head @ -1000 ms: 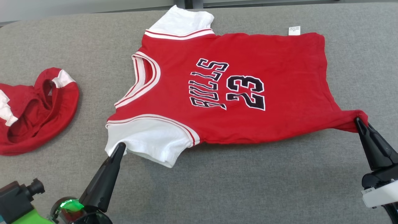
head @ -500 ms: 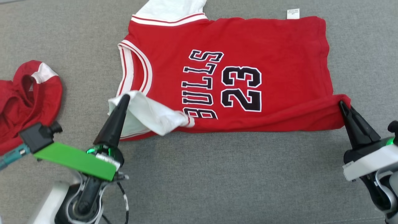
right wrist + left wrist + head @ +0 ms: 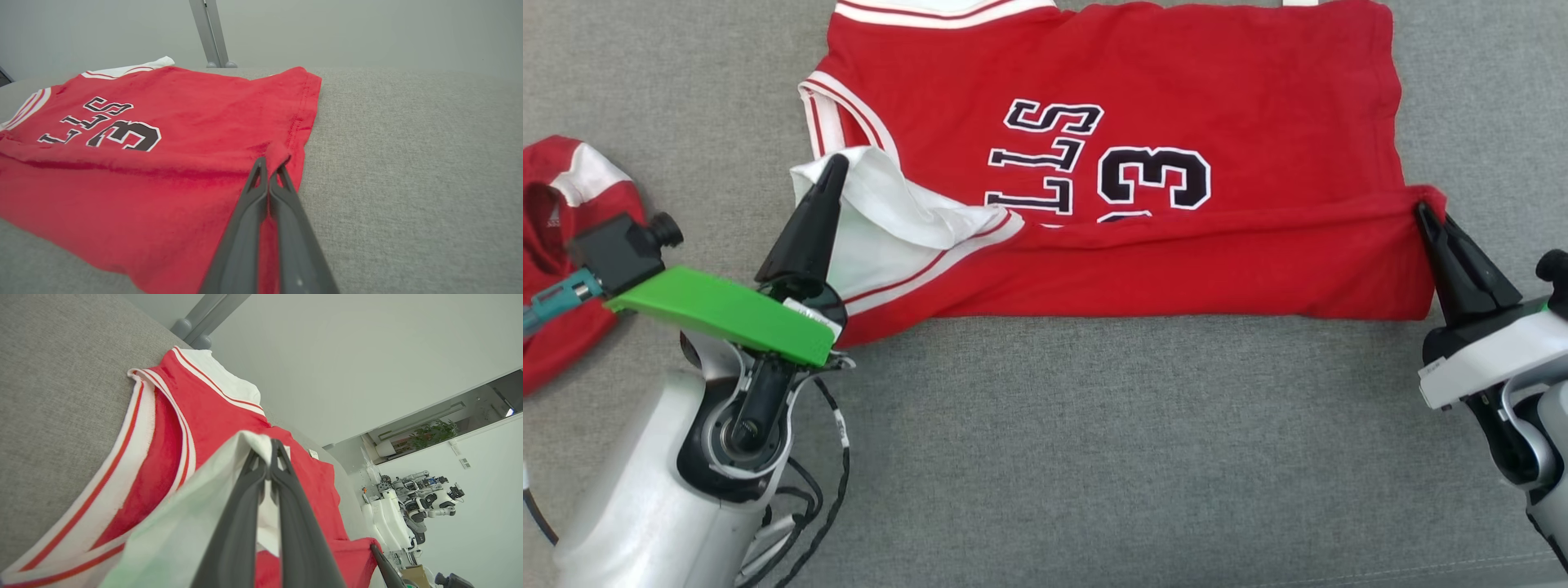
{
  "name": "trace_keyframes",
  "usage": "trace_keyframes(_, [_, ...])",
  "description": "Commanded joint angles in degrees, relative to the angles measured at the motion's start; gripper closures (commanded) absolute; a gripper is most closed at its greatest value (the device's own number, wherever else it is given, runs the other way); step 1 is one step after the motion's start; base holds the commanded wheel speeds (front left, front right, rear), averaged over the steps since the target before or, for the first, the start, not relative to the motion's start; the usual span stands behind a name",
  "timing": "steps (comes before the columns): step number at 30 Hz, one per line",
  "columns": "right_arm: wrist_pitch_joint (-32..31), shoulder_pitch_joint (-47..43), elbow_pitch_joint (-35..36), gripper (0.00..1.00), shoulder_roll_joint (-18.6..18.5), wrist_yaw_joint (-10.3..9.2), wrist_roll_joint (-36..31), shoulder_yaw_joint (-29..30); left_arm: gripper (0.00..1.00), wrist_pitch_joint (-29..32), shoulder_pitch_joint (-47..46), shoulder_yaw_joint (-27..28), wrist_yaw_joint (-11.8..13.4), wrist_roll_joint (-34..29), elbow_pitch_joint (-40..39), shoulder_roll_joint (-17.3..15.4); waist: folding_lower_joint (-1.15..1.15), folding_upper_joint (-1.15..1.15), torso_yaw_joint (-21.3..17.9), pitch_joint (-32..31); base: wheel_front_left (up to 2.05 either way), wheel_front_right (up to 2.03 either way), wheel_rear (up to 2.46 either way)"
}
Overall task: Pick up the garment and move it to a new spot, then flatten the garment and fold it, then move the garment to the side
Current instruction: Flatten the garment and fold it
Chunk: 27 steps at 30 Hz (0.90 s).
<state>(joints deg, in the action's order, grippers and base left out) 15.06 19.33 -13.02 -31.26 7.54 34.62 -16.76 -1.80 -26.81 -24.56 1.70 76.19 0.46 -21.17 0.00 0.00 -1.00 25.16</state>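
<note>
The garment (image 3: 1241, 90) on the grey counter (image 3: 1094, 449) is being folded: its near edge, already held up a second ago, is being carried over the print (image 3: 1143, 175) (sleeve (image 3: 890, 212) clamped by left hand (image 3: 832, 163), hem corner by right hand (image 3: 1421, 211)).

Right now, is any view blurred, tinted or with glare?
Head view: sharp, even light, no glare, faint shadow along the jersey. Left wrist view: near sleeve blurred, with a green tint. Right wrist view: lettering sharp, right gripper slightly soft near its base.
</note>
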Motion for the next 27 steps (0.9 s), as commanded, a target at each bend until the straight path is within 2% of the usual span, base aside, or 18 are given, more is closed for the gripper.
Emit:
trace_keyframes(1, [0.2, 1.2, -0.6, 1.0, 0.2, -0.1, -0.5, -0.2, 1.0, -0.3, -1.5, -0.2, -0.4, -0.8, 0.9, 0.0, 0.0, 0.0, -0.1, 0.8, 0.0, 0.0, 0.0])
trace_keyframes(4, [0.2, 2.7, -1.1, 1.0, 0.5, -0.1, -0.5, -0.7, 1.0, -0.8, -3.5, -0.7, -1.3, -2.2, 3.1, 0.5, 0.0, 0.0, -0.1, 1.5, 0.0, 0.0, 0.0])
trace_keyframes(5, [0.2, 3.1, -1.2, 0.91, 0.7, -0.1, -0.6, -0.8, 0.85, -1.2, -4.0, -0.9, -1.4, -3.2, 4.3, 0.4, 0.0, 0.0, -0.1, 1.7, 0.0, 0.0, 0.0])
trace_keyframes(6, [0.2, 3.3, -1.3, 0.75, 0.7, -0.1, -0.6, -0.9, 0.57, -1.7, -4.5, -1.1, -1.5, -4.2, 5.2, 0.1, 0.0, 0.0, 0.0, 1.9, 0.0, 0.0, 0.0])
trace_keyframes(7, [0.2, 3.5, -1.4, 0.53, 1.0, -0.1, -0.2, -1.1, 0.04, -2.5, -4.9, -1.1, -1.4, -4.6, 6.5, 0.4, 0.0, 0.0, 0.0, 2.0, 0.0, 0.0, 0.0])
trace_keyframes(8, [0.2, 3.7, -1.4, 0.0, 1.2, -0.1, 0.4, -1.1, 0.0, -3.4, -5.1, -0.9, -1.2, -5.3, 7.3, 0.7, 0.0, 0.0, -0.1, 2.1, 0.0, 0.0, 0.0])
trace_keyframes(10, [0.2, 4.1, -0.6, 0.0, 1.6, -0.1, 1.0, -0.1, 0.0, -5.4, -4.9, -0.5, -1.8, -5.9, 8.4, 1.6, 0.0, 0.0, -0.1, 2.2, 0.0, 0.0, 0.0])
trace_keyframes(14, [0.2, 2.5, 2.0, 0.0, 2.4, -0.1, 0.3, 2.8, 0.0, -10.5, -2.3, -0.6, -3.0, -10.5, 8.8, 0.7, 0.0, 0.0, -0.1, 1.9, 0.0, 0.0, 0.0])
trace_keyframes(17, [0.2, -0.1, 5.0, 0.0, 3.5, -0.1, -1.0, 5.6, 0.0, -12.9, 1.1, 1.2, -2.0, -16.0, 7.8, 0.1, 0.0, 0.0, 0.1, 0.7, 0.0, 0.0, 0.0])
trace_keyframes(22, [0.2, -4.9, 8.9, 0.0, 5.2, -0.1, -2.7, 7.2, 0.0, -13.4, 10.2, 3.1, 0.3, -24.8, 6.6, 0.6, 0.0, 0.0, 0.2, -1.8, 0.0, 0.0, 0.0])
trace_keyframes(27, [0.2, -8.3, 10.4, 0.0, 6.9, -0.1, -2.8, 7.4, 0.0, -13.4, 16.6, 3.0, 0.8, -26.3, 9.9, 2.3, 0.0, 0.0, 0.0, -4.3, 0.0, 0.0, 0.0])
